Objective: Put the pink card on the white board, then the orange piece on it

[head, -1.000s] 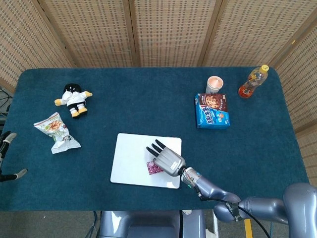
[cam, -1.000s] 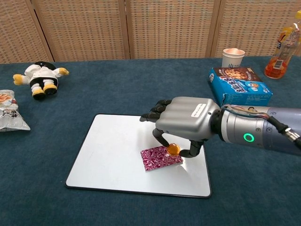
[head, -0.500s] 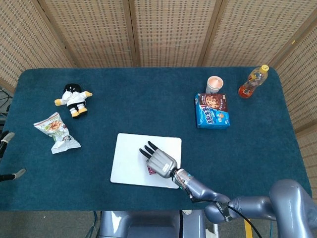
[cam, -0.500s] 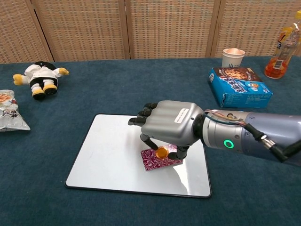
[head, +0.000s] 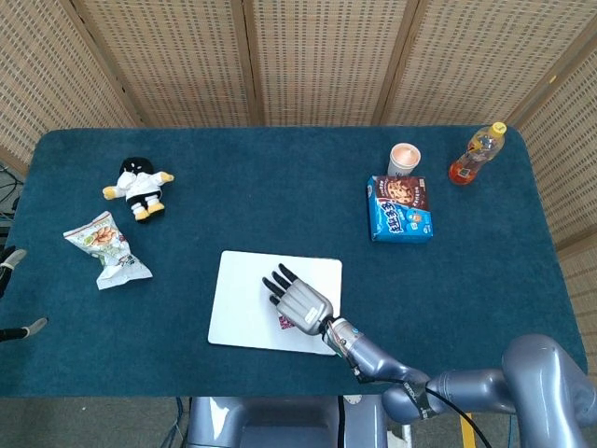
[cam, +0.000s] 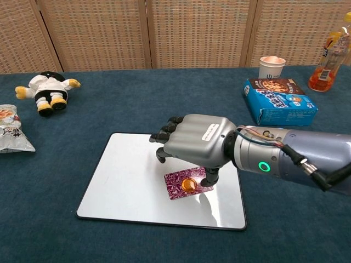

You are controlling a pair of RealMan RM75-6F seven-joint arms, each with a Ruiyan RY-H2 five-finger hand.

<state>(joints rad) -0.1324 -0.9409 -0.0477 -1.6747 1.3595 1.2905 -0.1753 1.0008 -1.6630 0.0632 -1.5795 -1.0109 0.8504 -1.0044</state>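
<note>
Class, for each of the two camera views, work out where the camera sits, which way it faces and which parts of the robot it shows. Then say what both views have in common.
Head view: high above the near table edge, looking steeply down on the whole table; shows the right robot hand, its forearm and the base.
Chest view: low at the near edge, facing across the table toward the screens; shows the right robot hand and forearm from the side.
Shared: the white board, pink card, cookie box, cup, bottle, plush toy and snack bag. The orange piece shows only in the chest view.
</note>
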